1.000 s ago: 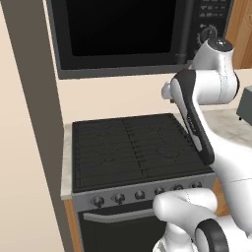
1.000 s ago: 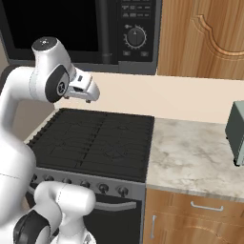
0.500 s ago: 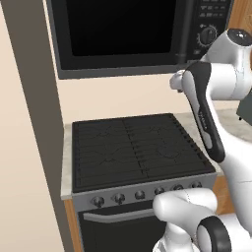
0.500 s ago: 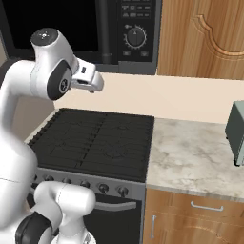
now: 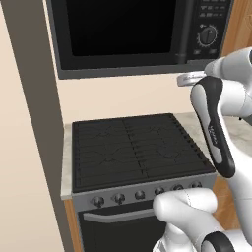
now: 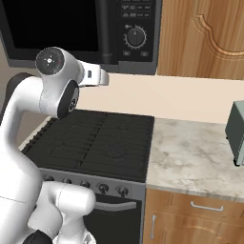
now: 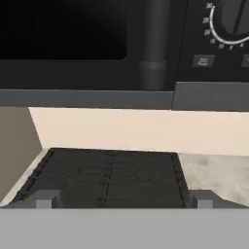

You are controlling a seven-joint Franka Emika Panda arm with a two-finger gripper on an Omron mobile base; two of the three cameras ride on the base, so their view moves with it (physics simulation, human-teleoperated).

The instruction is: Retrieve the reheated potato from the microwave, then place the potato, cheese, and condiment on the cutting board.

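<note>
- Microwave hung shut above the stove, dark door closed, its vertical handle and dial facing the hand.
- Stove sat black and bare beneath, knobs along its front.
- Counter, marbled, ran right of the stove, with a grey-green toaster oven at its far edge.
- Gripper hovered level just below the microwave's lower edge, over the stove, jaws spread as wide as they go and nothing between them.
- Potato: couldn't be seen through the dark glass.
</note>
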